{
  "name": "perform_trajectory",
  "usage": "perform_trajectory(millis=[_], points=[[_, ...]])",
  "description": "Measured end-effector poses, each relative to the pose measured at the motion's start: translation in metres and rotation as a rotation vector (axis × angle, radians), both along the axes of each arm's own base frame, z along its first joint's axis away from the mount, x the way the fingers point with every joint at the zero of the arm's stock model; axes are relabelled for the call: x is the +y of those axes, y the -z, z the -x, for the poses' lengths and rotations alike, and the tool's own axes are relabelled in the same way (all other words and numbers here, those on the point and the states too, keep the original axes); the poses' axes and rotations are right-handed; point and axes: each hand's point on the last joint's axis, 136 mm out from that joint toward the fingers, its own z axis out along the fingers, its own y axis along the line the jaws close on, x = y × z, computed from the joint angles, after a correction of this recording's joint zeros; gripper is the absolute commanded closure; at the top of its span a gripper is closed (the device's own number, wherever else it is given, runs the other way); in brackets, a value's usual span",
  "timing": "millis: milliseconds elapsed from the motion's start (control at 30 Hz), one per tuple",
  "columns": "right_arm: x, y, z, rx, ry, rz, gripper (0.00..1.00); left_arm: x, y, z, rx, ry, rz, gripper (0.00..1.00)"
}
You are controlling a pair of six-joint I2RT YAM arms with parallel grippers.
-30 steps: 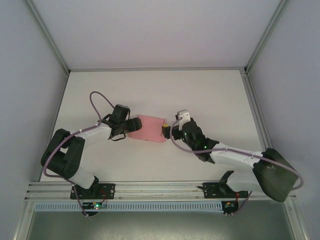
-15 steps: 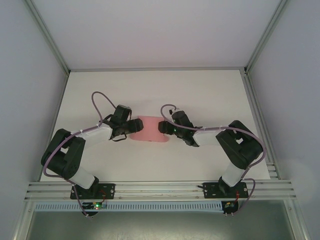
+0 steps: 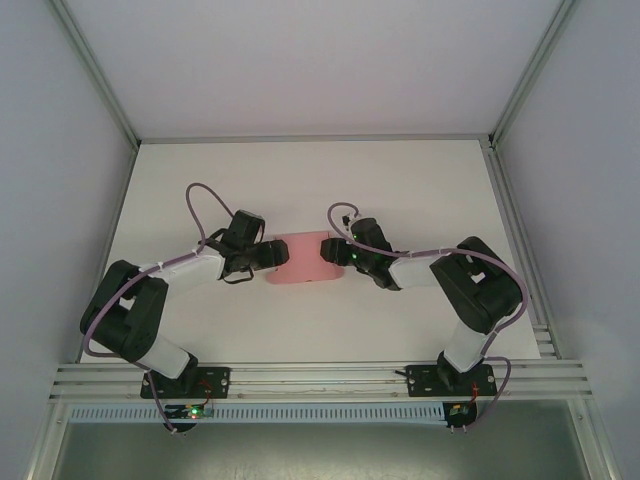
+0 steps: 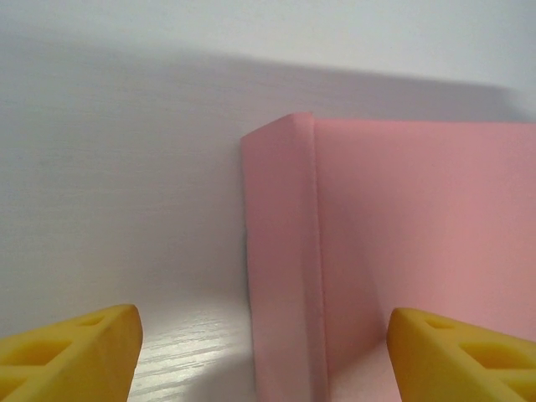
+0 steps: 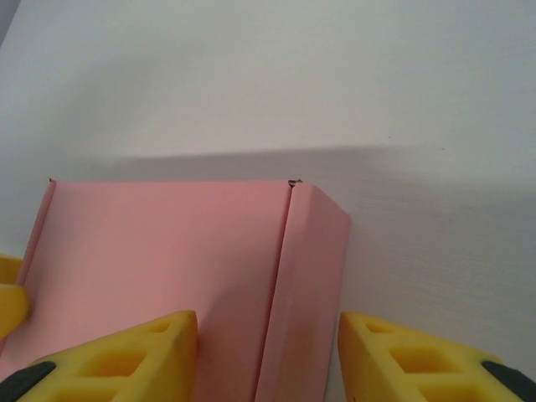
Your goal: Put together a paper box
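A small box of plain pink thin card (image 3: 300, 262) lies near the middle of the white bench (image 3: 400, 190), caught between the two arms. The left hand (image 3: 268, 255) is at its left end and the right hand (image 3: 328, 252) at its right end.

In the left wrist view, the yellow fingertips (image 4: 75, 343) stand wide apart on either side of the left end wall (image 4: 280, 251). One is over bare bench and the other over the box's top panel, and neither presses the card, so this hand is released. In the right wrist view, the fingertips (image 5: 126, 352) bracket the right end wall (image 5: 306, 285) more narrowly. The outer one is just beside the card and a gap shows on the inner side. This hand looks unclenched too, poised to pinch and not yet gripping.

The likely next step is to set or tuck the end walls, and the main risk is the thinness of the card:
- **Creasing:** a pinch that lands off the fold line could crease the wall or bend it out of square.
- **Buckling:** if both arms push inward together, the top panel may buckle upward.
- **Sliding:** nothing pins the light box, so a push from one side could slide or twist it out from between the jaws.
- **Springing back:** a wall that is not locked in place may relax towards flat.
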Motion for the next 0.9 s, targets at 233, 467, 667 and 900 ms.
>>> perform_trajectory(millis=[233,467,667,900], points=[[0.001,0.002,0.001,0.017,-0.014,-0.008,0.38,-0.020,0.000,-0.017,-0.015,0.014,0.175,0.62],[-0.011,-0.004,0.000,0.052,0.007,-0.055,0.11,-0.019,0.000,-0.014,-0.023,0.021,0.252,0.80],[-0.005,-0.030,0.007,0.061,-0.056,-0.156,0.02,-0.003,0.001,-0.006,-0.041,-0.015,0.355,0.95],[0.010,-0.027,0.018,0.157,-0.129,-0.222,0.02,0.007,0.000,0.000,-0.045,-0.050,0.468,0.96]])
